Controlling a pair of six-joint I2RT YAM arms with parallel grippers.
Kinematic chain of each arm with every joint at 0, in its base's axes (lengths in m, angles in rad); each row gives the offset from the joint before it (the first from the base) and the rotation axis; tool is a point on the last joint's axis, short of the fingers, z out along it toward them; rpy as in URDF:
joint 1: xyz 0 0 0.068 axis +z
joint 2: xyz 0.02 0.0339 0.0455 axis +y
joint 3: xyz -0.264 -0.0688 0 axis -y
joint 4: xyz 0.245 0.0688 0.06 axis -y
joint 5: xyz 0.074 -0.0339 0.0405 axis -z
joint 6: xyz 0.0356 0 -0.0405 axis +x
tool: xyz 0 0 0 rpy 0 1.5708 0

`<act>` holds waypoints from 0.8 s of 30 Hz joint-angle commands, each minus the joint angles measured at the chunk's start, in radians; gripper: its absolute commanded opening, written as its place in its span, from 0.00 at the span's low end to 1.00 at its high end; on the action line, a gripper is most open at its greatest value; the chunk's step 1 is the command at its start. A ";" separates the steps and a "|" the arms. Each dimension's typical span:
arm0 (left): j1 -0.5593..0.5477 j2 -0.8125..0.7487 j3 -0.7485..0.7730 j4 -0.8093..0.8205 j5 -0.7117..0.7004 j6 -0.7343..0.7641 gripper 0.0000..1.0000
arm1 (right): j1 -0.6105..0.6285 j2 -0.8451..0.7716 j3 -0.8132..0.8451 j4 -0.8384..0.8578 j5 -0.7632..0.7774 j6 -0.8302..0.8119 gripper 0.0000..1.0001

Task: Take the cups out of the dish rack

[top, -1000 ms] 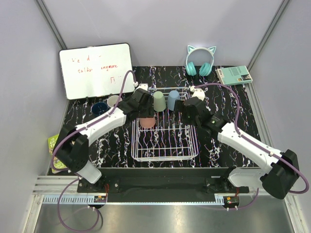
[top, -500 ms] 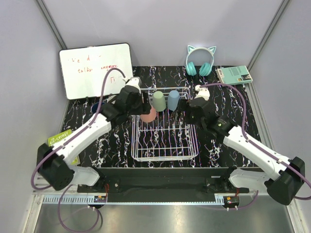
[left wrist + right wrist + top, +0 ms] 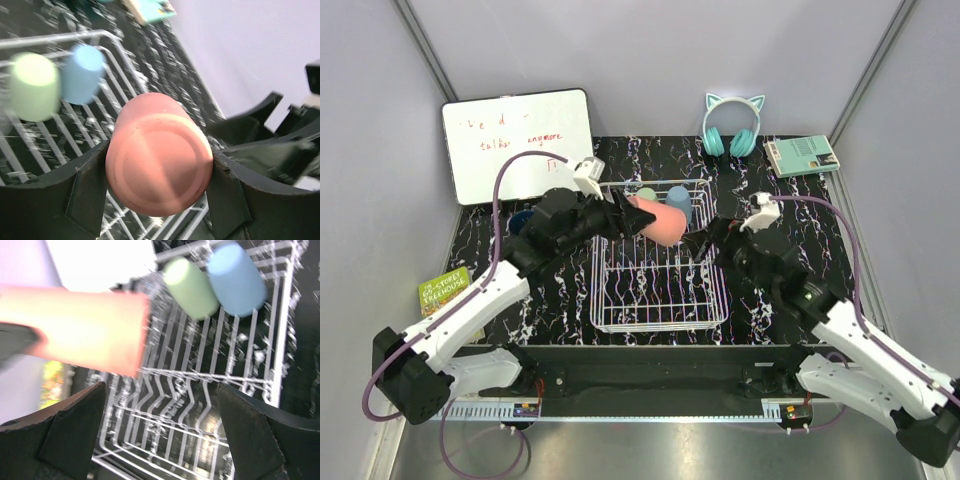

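My left gripper [image 3: 632,216] is shut on the salmon-pink cup [image 3: 662,223] and holds it on its side above the back of the white wire dish rack [image 3: 660,310]. In the left wrist view the pink cup's base [image 3: 159,155] fills the space between the fingers [image 3: 87,192]. The sage-green cup [image 3: 646,194] and the light-blue cup [image 3: 677,197] stand upside down at the rack's back edge. My right gripper [image 3: 713,240] is open and empty, over the rack's right side. Its wrist view shows the pink cup [image 3: 85,330], the green cup [image 3: 190,287], the blue cup [image 3: 235,277] and the rack [image 3: 200,405].
A dark navy mug [image 3: 520,220] shows partly behind my left arm, left of the rack. A whiteboard [image 3: 518,145] leans at the back left. Teal cat-ear headphones [image 3: 732,125] and a teal box [image 3: 802,153] lie at the back right. A green booklet [image 3: 445,290] lies at the left edge.
My left gripper has lifted the pink cup out of the rack and swung it sideways to the right. My right arm has risen a little.
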 commanded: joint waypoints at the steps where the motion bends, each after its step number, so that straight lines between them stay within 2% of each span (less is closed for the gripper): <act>1: 0.010 -0.023 -0.076 0.334 0.214 -0.119 0.00 | 0.007 -0.112 -0.044 0.177 -0.082 0.028 1.00; 4: 0.010 -0.011 -0.121 0.445 0.262 -0.190 0.00 | 0.007 -0.160 -0.061 0.224 -0.113 0.035 1.00; 17: 0.012 -0.022 -0.199 0.650 0.288 -0.308 0.00 | 0.007 -0.131 -0.084 0.282 -0.183 0.062 0.98; 21: 0.012 0.006 -0.219 0.693 0.314 -0.343 0.00 | 0.007 -0.099 -0.075 0.319 -0.213 0.059 0.83; 24: 0.010 0.018 -0.233 0.724 0.326 -0.365 0.00 | 0.005 -0.073 -0.068 0.342 -0.220 0.061 0.78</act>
